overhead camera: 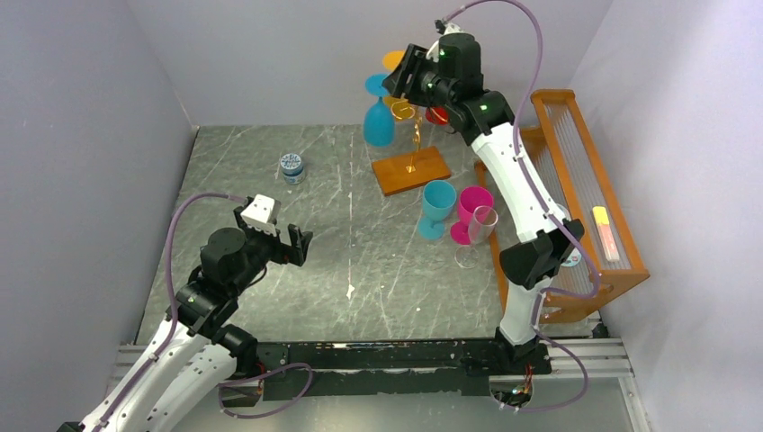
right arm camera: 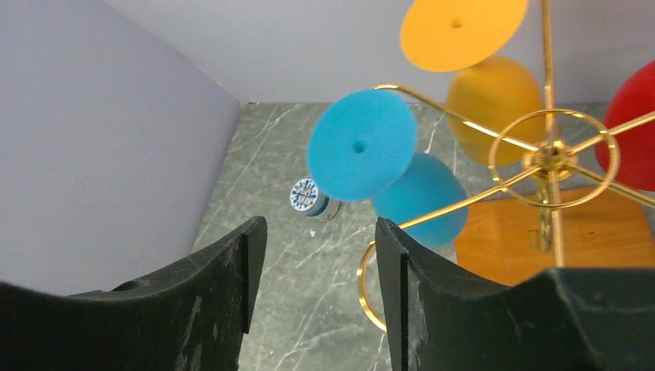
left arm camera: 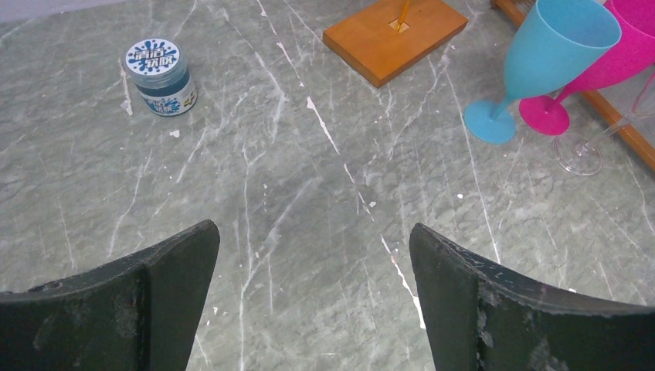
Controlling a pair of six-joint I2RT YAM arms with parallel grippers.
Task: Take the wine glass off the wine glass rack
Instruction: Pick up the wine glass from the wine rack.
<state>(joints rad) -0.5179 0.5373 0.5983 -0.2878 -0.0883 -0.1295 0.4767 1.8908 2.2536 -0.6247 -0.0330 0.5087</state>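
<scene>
The wine glass rack (overhead camera: 411,169) stands toward the far side of the tabletop (overhead camera: 360,270), its gold wire arms carrying three glasses hung bowl-down: a blue wine glass (right arm camera: 361,145) on the left, an orange glass (right arm camera: 494,97) behind it and a red glass (right arm camera: 637,127) on the right. The right gripper (right arm camera: 320,228) is raised at the rack's top, close to the blue glass's round foot; its fingers are parted and grasp nothing. In front of the rack a second blue glass (overhead camera: 438,207), a pink glass (overhead camera: 472,211) and a clear glass (overhead camera: 477,234) stand upright together. A small jar (left arm camera: 161,76) sits to the left. The left gripper (left arm camera: 313,232) hovers well above bare tabletop, fingers spread wide and empty.
</scene>
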